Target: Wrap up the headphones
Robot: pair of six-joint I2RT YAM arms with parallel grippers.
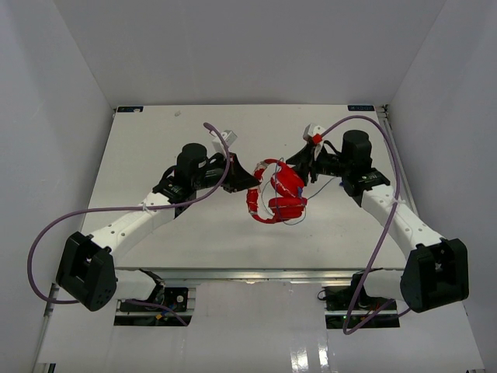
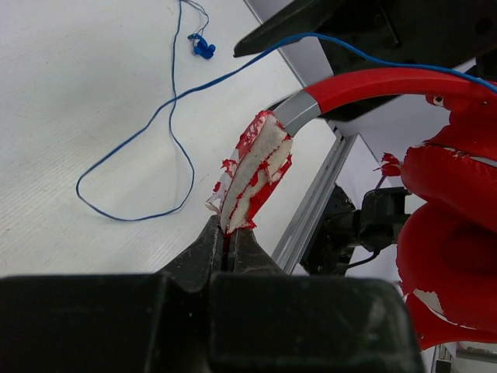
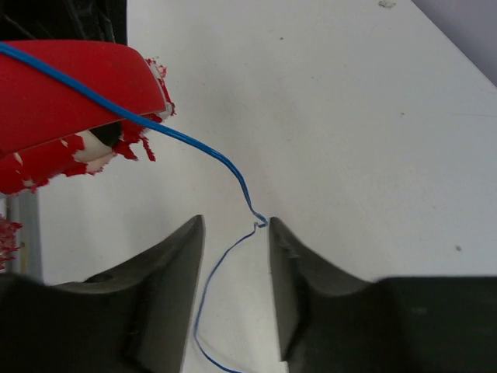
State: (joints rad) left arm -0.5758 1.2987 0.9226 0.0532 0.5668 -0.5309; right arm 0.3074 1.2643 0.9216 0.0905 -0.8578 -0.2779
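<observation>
While the headphones (image 1: 277,194) are held up in the air over the middle of the table (image 1: 155,140), right between my two arms, my left pincer (image 2: 231,237) is clamped tight on them. Both fingers are pressed together on the frayed red-and-white padded end of the headband (image 2: 256,171), with no gap showing at the tips. From that wrist, the headband's smooth red arc curves up and off to the right. The two red ear cups (image 2: 446,233) bulge in at the right edge, one above the other. The thin blue cable (image 2: 171,116) runs over the top of the arc, drops away to the left and lies in a loose loop on the white surface. And there's the blue plug (image 2: 203,48), far up the table, well apart from my fingers. Over on the other side, my right pincer (image 3: 233,256) is only partly open, gripping nothing. In that wrist's view the cable comes down off the red band at upper left, kinks, and passes through the gap between my two dark fingers (image 3: 167,287). It runs just beside the right one; touching or not, I can't say. From above, both pincers are close in on the headphones, one on either side
</observation>
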